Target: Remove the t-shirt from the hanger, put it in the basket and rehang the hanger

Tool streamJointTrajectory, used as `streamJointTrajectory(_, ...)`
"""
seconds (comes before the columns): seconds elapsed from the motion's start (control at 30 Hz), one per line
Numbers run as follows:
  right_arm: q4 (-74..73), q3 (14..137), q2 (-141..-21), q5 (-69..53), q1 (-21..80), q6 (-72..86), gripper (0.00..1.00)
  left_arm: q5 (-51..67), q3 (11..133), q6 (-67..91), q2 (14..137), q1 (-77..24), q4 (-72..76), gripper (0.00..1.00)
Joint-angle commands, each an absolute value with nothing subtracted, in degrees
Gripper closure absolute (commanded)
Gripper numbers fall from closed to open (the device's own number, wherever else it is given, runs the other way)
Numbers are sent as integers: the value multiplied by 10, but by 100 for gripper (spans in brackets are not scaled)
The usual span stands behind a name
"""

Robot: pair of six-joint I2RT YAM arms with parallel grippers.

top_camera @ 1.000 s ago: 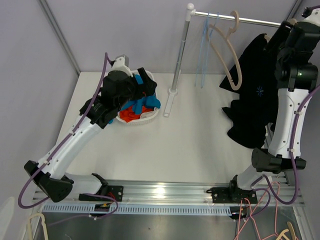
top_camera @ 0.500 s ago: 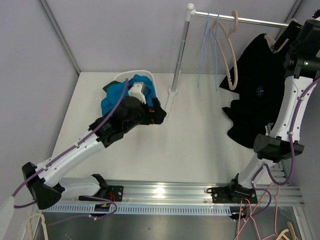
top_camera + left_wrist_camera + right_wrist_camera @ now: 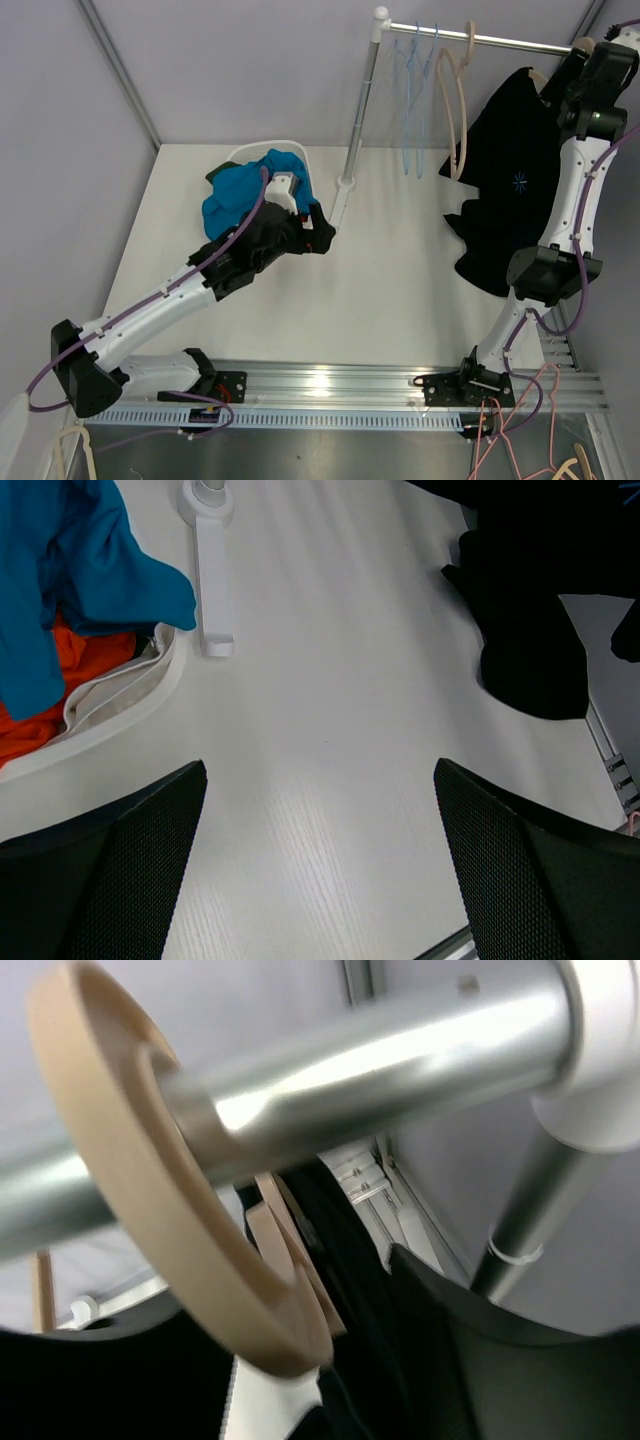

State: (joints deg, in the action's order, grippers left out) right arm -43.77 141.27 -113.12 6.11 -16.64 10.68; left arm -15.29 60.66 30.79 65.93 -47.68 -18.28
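Note:
The black t-shirt (image 3: 510,190) hangs on a beige hanger (image 3: 541,76) from the silver rail (image 3: 500,41) at the back right, its hem reaching the table. In the right wrist view the hanger's hook (image 3: 150,1180) loops over the rail (image 3: 380,1060), with black cloth (image 3: 350,1260) below it. My right gripper (image 3: 588,60) is raised at the rail. Its jaws stand apart on either side of the hanger's neck (image 3: 290,1260). My left gripper (image 3: 318,232) is open and empty over the bare table (image 3: 320,730), next to the rack's foot (image 3: 212,600).
A white basket (image 3: 285,147) with blue (image 3: 240,190) and orange (image 3: 40,695) clothes stands at the back left. An empty beige hanger (image 3: 455,110) and thin blue hangers (image 3: 410,100) hang on the rail. The rack's post (image 3: 362,100) stands mid-table.
My left arm came down and toward the front of the table. My right arm came down to the rail at the t-shirt's hanger. The empty hangers swung.

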Motion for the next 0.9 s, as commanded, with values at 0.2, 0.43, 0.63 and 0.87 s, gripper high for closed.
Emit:
streamJointTrajectory(0.2,-374,1467,-1163,15,-171,114,94,-171,605,278,679,-479,-130,0)
streamJointTrajectory(0.43,-360,1474,-1144,-25,-171,125,100,-171,599,275,674,-479,-126,0)
streamJointTrajectory(0.63,-366,1484,-1098,-53,-160,115,100,-176,592,272,657,-486,-121,0)
streamJointTrajectory(0.87,-388,1452,-1034,-65,-147,87,100,-202,596,259,629,-518,-127,0)
